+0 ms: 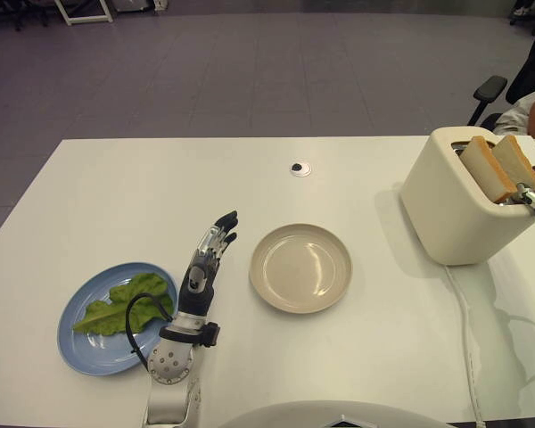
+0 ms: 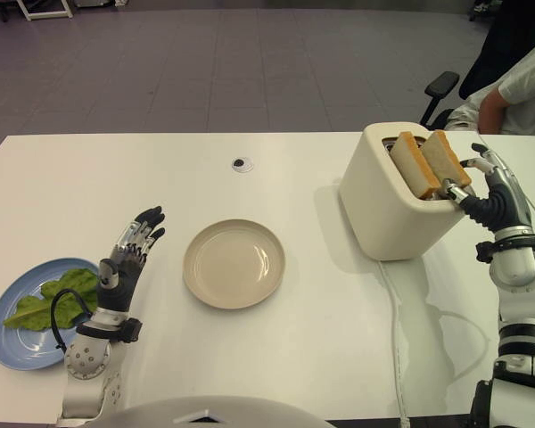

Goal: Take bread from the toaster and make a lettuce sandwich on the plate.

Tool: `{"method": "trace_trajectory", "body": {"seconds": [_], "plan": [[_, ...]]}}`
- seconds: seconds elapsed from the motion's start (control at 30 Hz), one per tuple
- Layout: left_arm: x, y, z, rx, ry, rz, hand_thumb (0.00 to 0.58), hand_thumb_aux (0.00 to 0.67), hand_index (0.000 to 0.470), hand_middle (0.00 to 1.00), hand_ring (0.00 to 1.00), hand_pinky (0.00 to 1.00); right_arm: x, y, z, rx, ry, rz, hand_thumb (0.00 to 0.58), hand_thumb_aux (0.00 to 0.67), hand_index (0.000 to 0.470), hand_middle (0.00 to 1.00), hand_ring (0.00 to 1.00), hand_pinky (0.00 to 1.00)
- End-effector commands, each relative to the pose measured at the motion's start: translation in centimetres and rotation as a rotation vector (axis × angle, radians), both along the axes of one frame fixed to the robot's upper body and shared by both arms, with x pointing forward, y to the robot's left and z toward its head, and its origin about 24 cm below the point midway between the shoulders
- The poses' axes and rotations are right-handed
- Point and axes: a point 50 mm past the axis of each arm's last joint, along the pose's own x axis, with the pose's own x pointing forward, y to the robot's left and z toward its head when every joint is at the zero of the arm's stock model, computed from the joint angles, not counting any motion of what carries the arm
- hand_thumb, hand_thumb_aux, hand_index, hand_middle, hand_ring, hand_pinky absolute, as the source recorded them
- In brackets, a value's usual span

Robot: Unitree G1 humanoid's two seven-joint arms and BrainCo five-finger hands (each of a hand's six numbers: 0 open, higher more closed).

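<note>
left hand (image 2: pixel 123 267) open (fingers straight) beside lettuce (image 2: pixel 53 305) | right hand (image 2: pixel 501 203) pinches bread slice (image 2: pixel 448 159) in toaster (image 2: pixel 374 207) | plate (image 2: pixel 190 265) on desk (image 2: pixel 294 357)

Middle of table (image 1: pixel 116 196): plate (image 1: pixel 300 267). Left of it, left hand (image 1: pixel 205 263); further left, dish (image 1: pixel 78 350) with lettuce (image 1: pixel 125 308) on it. Far right, toaster (image 1: pixel 455 214), bread (image 1: pixel 495 169) in its slots, right hand (image 2: pixel 504 205) touching bread from right.

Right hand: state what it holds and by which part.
The right hand pinches the rightmost bread slice by its outer edge, over the toaster.
</note>
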Motion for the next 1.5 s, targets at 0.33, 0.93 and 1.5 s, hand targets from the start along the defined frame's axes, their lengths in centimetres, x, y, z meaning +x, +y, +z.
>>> {"method": "trace_trajectory", "body": {"seconds": [0.33, 0.93, 1.5], "plan": [[-0.3, 0.2, -0.1, 0.020, 0.013, 0.005, 0.000, 0.000, 0.000, 0.00, 0.00, 0.00, 0.3, 0.4, 0.2, 0.025, -0.012, 0.024, 0.580, 0.670, 0.470, 0.00, 0.00, 0.00], [0.1, -0.2, 0.0, 0.026, 0.005, -0.001, 0.000, 0.000, 0.000, 0.00, 0.00, 0.00, 0.8, 6.5, 12.3, 0.271, -0.402, 0.349, 0.580, 0.670, 0.470, 0.00, 0.00, 0.00], [1.1, -0.5, -0.1, 0.026, -0.004, -0.018, 0.000, 0.000, 0.000, 0.00, 0.00, 0.00, 0.8, 25.2, 1.0, -0.065, 0.028, 1.097, 0.580, 0.670, 0.470, 0.00, 0.00, 0.00]]}}
